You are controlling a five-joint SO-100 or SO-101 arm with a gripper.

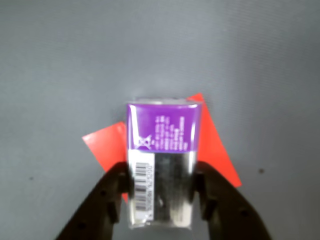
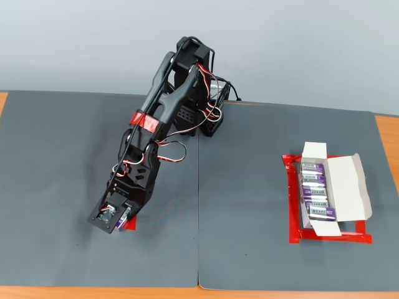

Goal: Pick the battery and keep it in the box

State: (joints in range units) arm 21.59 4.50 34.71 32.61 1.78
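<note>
Right at the wrist view's near edge, I see my gripper [image 1: 161,200] pinching the battery [image 1: 162,150] by its sides, over the small red tape patch [image 1: 107,145] on the grey mat [image 1: 60,60]. Farther off in the fixed view, the box [image 2: 333,187] lies open inside the red tape frame [image 2: 293,212], five cells [image 2: 316,193] rowed within.

The battery [image 1: 161,150] bears a barcode, a crossed-out symbol and fine white print, all too blurred to read.

A grey mat [image 2: 262,249] covers the counter — a red tape frame [image 2: 292,205] at right, a red tape patch [image 1: 105,142] lower left.
</note>
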